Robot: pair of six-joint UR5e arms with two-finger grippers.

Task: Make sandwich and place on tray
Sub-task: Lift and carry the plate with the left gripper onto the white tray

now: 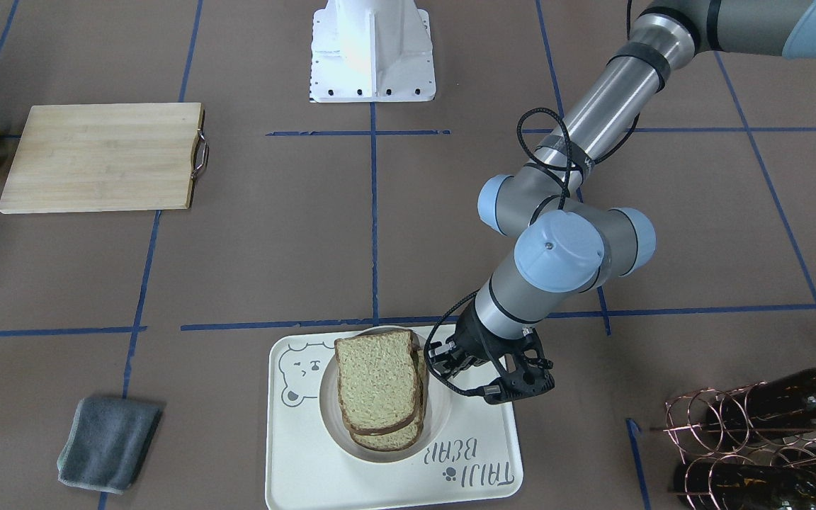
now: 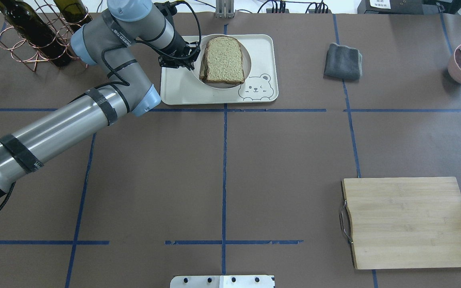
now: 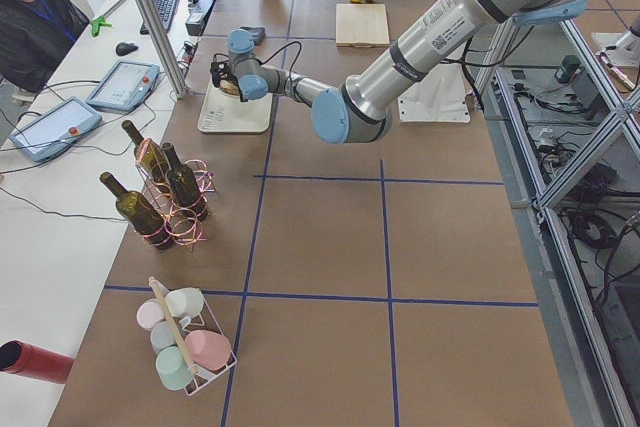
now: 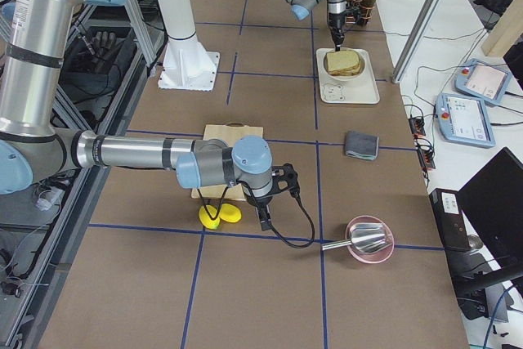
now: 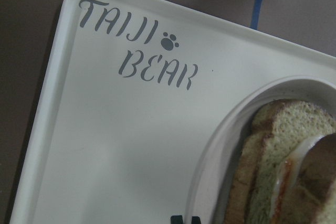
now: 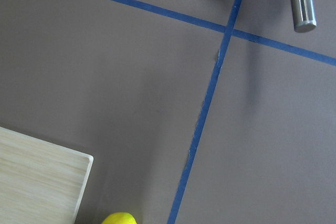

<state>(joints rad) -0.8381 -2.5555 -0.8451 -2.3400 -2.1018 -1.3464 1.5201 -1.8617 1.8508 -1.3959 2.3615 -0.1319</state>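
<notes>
you're set up in a robotics lab, no real kitchen here. the table (image 2: 286,152) is covered in brown paper with a blue tape grid (image 2: 224,160), a white robot base plate (image 1: 372,53) sits top centre of the front-facing view, and in the left side view's upper left there's a person (image 3: 30,7) at a white desk with touchscreen pendants (image 3: 125,84), a keyboard (image 3: 163,7) and aluminium framing (image 3: 152,17).

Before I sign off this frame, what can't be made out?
Egg: only a white-orange sliver shows between the sandwich slices in the left wrist view; the top slice covers the rest.
Left gripper: its own housing partly masks the jaws, but they're shut.
Right gripper: seen only in exterior right, but plainly open.
</notes>
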